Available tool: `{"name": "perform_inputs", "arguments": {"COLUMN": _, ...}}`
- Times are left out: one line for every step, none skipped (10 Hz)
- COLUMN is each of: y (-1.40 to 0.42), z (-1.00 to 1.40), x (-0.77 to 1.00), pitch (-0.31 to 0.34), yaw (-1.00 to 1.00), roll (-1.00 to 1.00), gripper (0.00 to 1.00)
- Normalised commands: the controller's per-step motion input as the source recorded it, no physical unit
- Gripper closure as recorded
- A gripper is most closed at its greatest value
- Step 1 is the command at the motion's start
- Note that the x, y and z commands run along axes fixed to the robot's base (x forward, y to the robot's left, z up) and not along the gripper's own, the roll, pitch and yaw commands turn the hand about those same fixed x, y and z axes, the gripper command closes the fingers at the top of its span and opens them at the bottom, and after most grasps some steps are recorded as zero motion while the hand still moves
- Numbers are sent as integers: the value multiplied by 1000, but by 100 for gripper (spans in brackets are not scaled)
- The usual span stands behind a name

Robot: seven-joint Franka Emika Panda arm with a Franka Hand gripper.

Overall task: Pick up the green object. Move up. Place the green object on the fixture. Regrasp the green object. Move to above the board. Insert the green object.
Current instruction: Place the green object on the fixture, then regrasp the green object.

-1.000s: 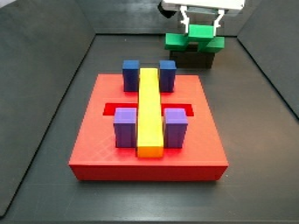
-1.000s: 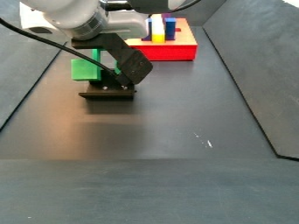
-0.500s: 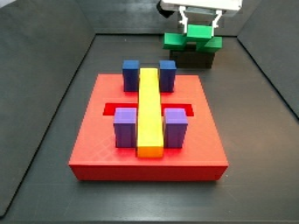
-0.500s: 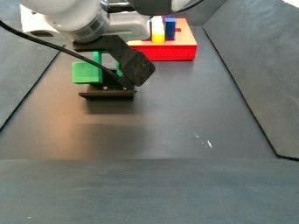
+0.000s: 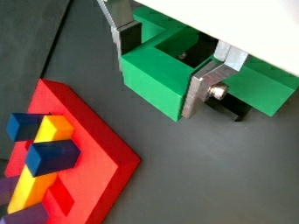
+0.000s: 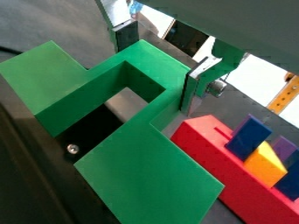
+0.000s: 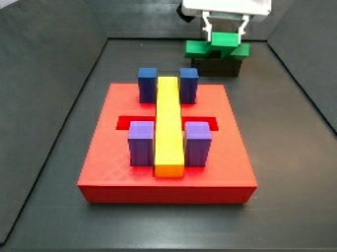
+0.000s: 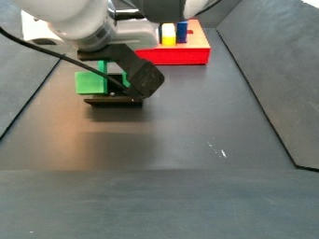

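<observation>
Gripper (image 7: 227,32) sits low over the fixture (image 7: 219,65) at the far end of the floor, its silver fingers (image 5: 208,86) closed on the raised middle of the green object (image 5: 158,74). That green block is being lowered onto the fixture, wings out to both sides in both wrist views. Well apart lies the red board (image 7: 112,172), with yellow bar (image 7: 168,123), blue blocks (image 7: 149,83) and purple blocks (image 7: 140,146).
</observation>
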Motion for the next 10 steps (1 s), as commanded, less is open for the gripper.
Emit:
{"name": "perform_inputs", "arguments": {"y": -20, "z": -49, "x": 0, "pitch": 111, "yaw": -40, "roll": 143, "gripper": 100}}
{"name": "perform_inputs", "arguments": {"y": 0, "z": 0, "x": -17, "pitch": 0, "yaw": 0, "roll": 0, "gripper": 100}}
{"name": "perform_inputs", "arguments": {"y": 0, "z": 0, "x": 0, "pitch": 0, "yaw": 0, "roll": 37, "gripper": 100}}
{"name": "perform_inputs", "arguments": {"y": 0, "z": -3, "x": 0, "pitch": 0, "yaw": 0, "roll": 129, "gripper": 100}}
{"name": "perform_inputs", "arguments": {"y": 0, "z": 0, "x": 0, "pitch": 0, "yaw": 0, "roll": 0, "gripper": 100}}
{"name": "perform_inputs", "arguments": {"y": 0, "z": 0, "x": 0, "pitch": 0, "yaw": 0, "roll": 0, "gripper": 0}}
{"name": "perform_inputs", "arguments": {"y": 63, "z": 0, "x": -63, "pitch": 0, "yaw": 0, "roll": 0, "gripper": 0}}
{"name": "perform_inputs", "arguments": {"y": 0, "z": 211, "x": -243, "pitch": -529, "yaw": 0, "roll": 17, "gripper": 0}}
{"name": "perform_inputs", "arguments": {"y": -123, "z": 637, "x": -160, "pitch": -677, "yaw": 69, "roll": -129, "gripper": 0}}
{"name": "perform_inputs", "arguments": {"y": -449, "z": 800, "x": -51, "pitch": -777, "yaw": 197, "roll": 200, "gripper": 0}}
